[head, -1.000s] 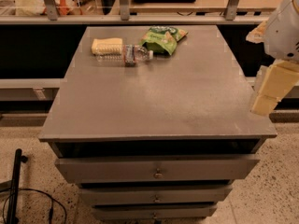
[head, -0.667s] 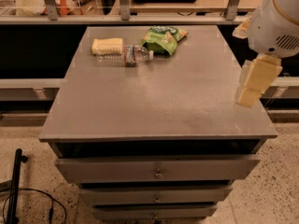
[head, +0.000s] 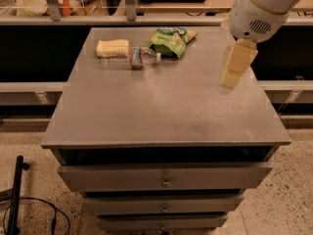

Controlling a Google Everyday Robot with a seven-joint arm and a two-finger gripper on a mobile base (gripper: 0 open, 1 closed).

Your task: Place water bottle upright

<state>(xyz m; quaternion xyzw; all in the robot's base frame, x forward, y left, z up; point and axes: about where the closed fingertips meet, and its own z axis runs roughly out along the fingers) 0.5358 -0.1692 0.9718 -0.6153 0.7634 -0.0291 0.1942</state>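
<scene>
1. Nearest, at the lower left, a black pole [head: 16, 192] stands on the speckled floor [head: 288, 199] with a dark cable [head: 36, 207] looped beside it.
2. Above the floor is the front of a grey drawer cabinet [head: 164, 177], with three drawer fronts stacked one under another, each with a small knob in the middle.
3. The cabinet's flat grey top [head: 156, 111] fills the middle of the view.
4. Over the right side of that top hangs the cream-coloured gripper [head: 229, 80], pointing down from the white arm [head: 259, 9] that enters at the upper right. It is fully open, and it holds nothing that can be seen.
5. Toward the far left of the top lies the water bottle [head: 128, 58]. It is on its side, its length running left to right, its dark label band near the right end and its cap pointing right. It is well apart from the gripper.
6. Just behind the bottle's left end sits the yellow sponge [head: 112, 47], close against it.
7. Just beyond the cap end, farther back, lies the green snack bag [head: 171, 39].
</scene>
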